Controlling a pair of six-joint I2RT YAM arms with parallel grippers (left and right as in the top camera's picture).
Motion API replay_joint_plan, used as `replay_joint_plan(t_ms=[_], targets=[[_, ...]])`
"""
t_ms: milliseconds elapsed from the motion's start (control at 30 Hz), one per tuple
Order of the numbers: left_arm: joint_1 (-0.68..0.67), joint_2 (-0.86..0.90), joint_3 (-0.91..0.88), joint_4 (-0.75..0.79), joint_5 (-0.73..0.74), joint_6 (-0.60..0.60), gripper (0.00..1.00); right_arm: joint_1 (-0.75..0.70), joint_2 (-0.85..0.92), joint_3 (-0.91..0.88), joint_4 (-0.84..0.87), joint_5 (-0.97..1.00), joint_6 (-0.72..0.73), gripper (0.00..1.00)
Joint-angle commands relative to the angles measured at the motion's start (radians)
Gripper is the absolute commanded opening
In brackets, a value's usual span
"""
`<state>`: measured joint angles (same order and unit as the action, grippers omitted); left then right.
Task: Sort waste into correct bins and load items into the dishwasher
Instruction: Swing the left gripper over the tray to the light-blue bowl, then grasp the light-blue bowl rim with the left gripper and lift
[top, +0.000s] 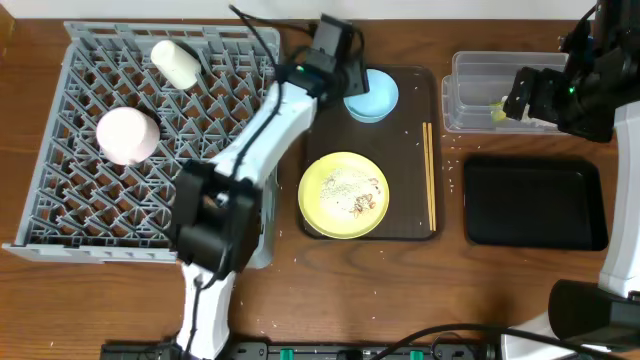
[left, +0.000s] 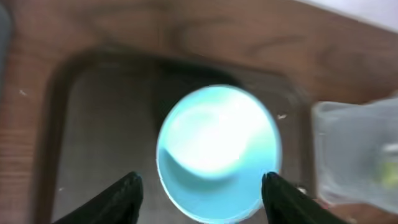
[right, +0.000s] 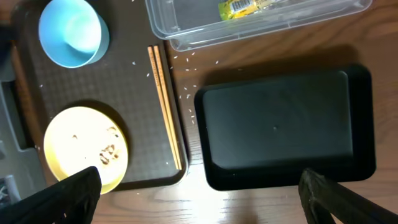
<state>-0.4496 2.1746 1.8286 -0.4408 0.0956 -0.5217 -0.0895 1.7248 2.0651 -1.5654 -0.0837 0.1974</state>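
A light blue bowl (top: 371, 96) stands at the back of the brown serving tray. My left gripper (top: 343, 62) hovers over it, open, with its fingers (left: 202, 180) on either side of the bowl (left: 217, 152) and apart from it. A pale yellow plate (top: 343, 194) with beige crumbs (top: 358, 192) lies at the tray's front. A yellow-green wrapper (right: 245, 6) lies in the clear tub (top: 475, 70). My right gripper (right: 199, 176) is open and empty above the table. A white cup (top: 177, 62) and a white bowl (top: 127, 135) sit in the grey rack (top: 60, 200). The paper wad is out of view.
Wooden chopsticks (top: 430, 175) lie along the right side of the brown serving tray (top: 410, 150). Loose crumbs are scattered on the table between that tray and the black tray (top: 533, 203). The right arm stands over the clear tub's right end.
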Motion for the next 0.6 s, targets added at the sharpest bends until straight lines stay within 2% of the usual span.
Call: replay_joint_plan(t_ms=[0,100,567], targets=[[-0.011,0.050,0.006,0.015,-0.026,-0.037,0.62,-0.001,-0.025,0.001,0.002,0.038,-0.021,0.99],[-0.012,0.084,0.006,0.024,-0.036,-0.037,0.57,-0.001,-0.025,0.001,0.002,0.062,-0.020,0.99],[-0.012,0.195,0.006,0.031,-0.036,-0.060,0.57,-0.001,-0.025,0.001,0.009,0.080,-0.020,0.99]])
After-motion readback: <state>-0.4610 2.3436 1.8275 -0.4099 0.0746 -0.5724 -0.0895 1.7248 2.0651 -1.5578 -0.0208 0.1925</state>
